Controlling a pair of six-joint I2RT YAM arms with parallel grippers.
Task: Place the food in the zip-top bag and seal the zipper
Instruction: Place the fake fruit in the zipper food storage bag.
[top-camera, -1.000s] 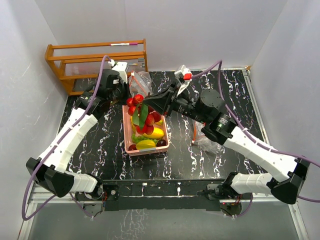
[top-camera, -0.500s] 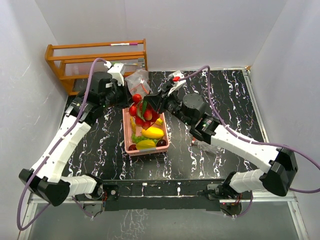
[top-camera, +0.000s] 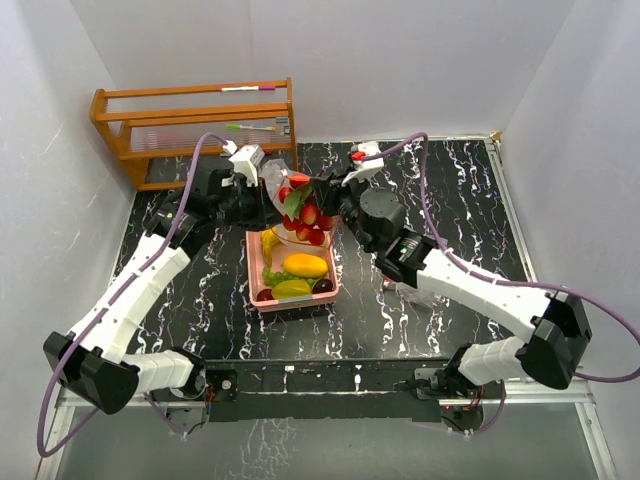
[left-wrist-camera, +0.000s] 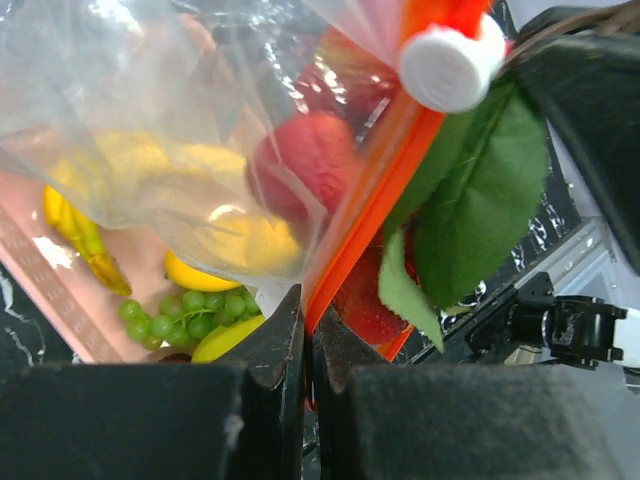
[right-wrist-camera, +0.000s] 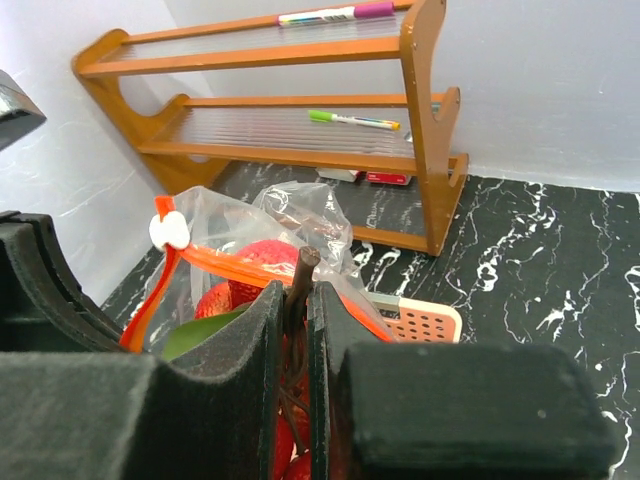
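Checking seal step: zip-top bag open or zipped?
Open. The zip-top bag mouth gapes; strawberries show between its orange zipper strips.

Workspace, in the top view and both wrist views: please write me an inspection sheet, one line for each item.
Surface: black marbled table.
Job's things: zip-top bag held above the pink basket; strawberry bunch at the bag's mouth, cannot tell whether inside; banana, mango and green grapes in the basket.
Clutter: green pen on the wooden rack.
Grippers: left gripper shut on the bag's orange zipper edge; right gripper shut on the bunch's stem.
Cables: purple cable along each arm; no snag seen.
Surroundings: white walls.
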